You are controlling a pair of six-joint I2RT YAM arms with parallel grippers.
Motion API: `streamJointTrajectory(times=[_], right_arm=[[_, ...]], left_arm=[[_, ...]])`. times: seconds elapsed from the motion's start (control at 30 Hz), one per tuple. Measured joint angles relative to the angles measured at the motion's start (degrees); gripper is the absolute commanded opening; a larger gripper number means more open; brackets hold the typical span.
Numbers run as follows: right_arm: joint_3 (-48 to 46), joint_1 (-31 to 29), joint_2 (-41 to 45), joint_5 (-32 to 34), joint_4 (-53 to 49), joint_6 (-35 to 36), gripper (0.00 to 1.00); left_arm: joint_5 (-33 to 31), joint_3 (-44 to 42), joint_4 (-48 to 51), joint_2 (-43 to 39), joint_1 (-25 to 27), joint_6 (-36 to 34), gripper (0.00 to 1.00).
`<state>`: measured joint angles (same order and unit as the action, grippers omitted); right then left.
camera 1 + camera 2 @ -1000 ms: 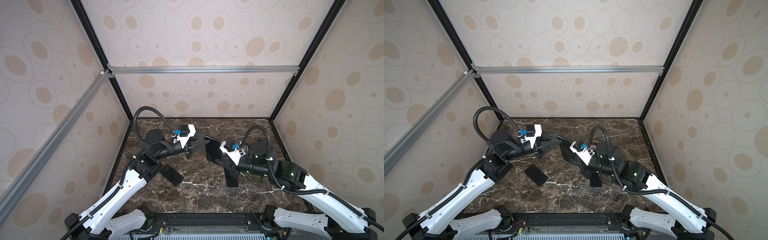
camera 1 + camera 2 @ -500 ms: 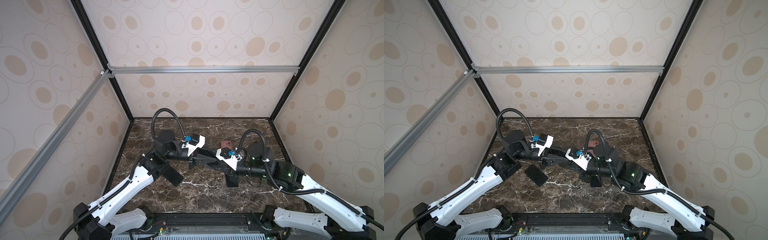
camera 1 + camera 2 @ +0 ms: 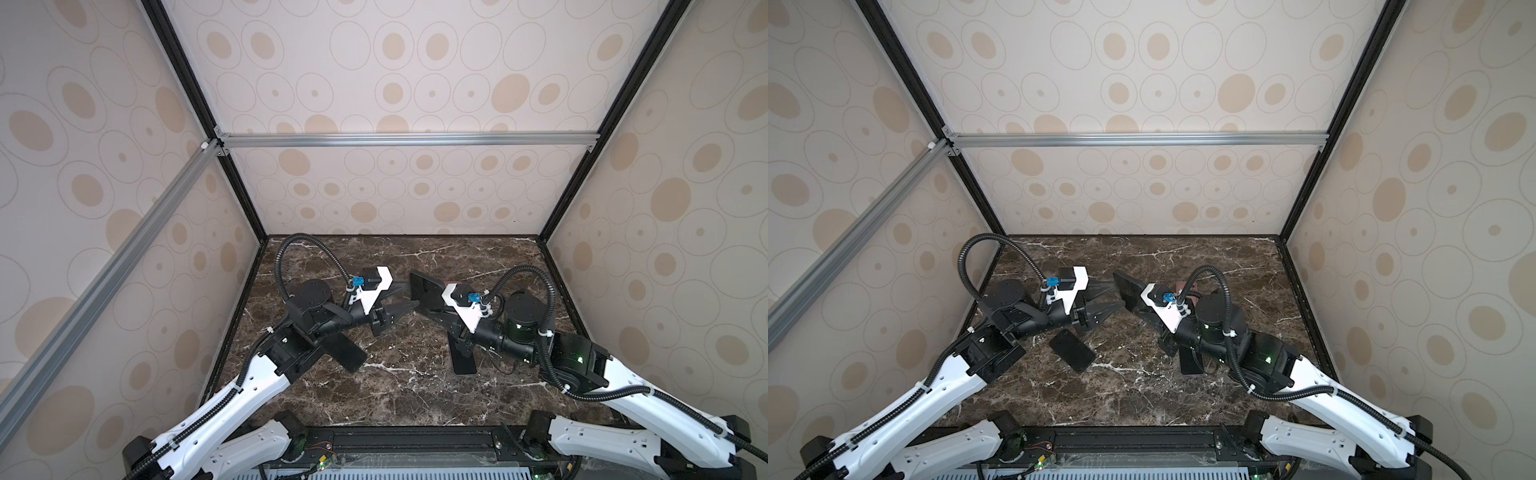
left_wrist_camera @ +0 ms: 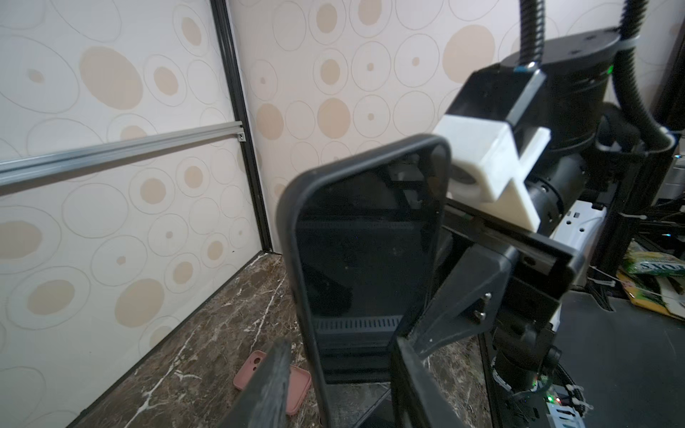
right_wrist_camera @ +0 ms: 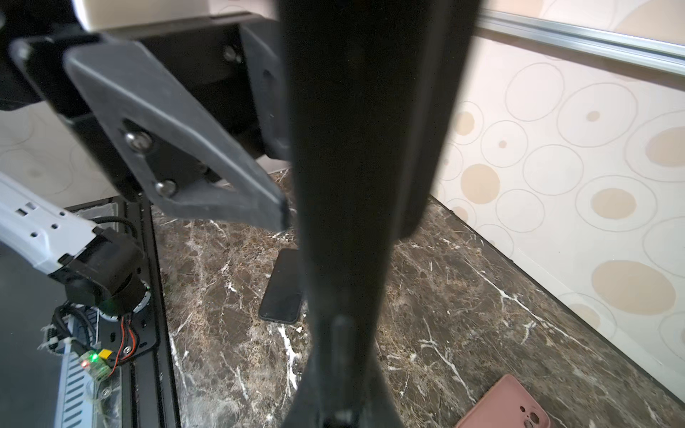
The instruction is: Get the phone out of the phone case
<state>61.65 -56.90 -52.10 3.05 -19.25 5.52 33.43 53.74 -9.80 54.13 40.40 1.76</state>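
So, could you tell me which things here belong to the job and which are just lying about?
Job:
- cased phone, gripped by the right gripper
- left gripper, open at the phone's edge

Lying about:
- pink case
- loose black phone
- black slab, phone or case unclear

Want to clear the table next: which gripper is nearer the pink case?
Right. The pink case lies just behind the right gripper, which holds the cased phone; the left gripper is at that phone's far end.

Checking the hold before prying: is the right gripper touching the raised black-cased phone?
Touching. In the left wrist view the right gripper has a finger lying flat against the screen edge of the black-cased phone.
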Motion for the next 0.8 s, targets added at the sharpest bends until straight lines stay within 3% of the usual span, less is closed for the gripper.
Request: streamJointTrajectory(times=[0.1, 0.2, 0.47, 0.63, 0.8], right_arm=[[-0.1, 1.1, 0.0, 0.1, 0.6, -2.2, 0.00], [-0.9, 5.5, 0.7, -4.0, 2.2, -5.9, 0.00], [-5.6, 22.2, 1.0, -25.0, 13.9, -21.5, 0.00], [-7.1, 24.3, -0.9, -35.7, 22.5, -28.7, 0.00], [-7.2, 24.3, -1.5, -41.6, 27.6, -32.3, 0.00]], left_arm=[[-1.9, 0.0, -1.9, -0.9, -0.2, 1.9, 0.45], [-1.3, -0.1, -3.4, -0.8, -0.6, 4.2, 0.51], [3.6, -3.7, -11.3, 1.0, -2.0, 14.3, 0.54], [5.8, -4.5, -15.1, 3.5, -2.2, 18.9, 0.56], [6.0, -4.5, -17.1, 3.6, -2.8, 21.5, 0.54]])
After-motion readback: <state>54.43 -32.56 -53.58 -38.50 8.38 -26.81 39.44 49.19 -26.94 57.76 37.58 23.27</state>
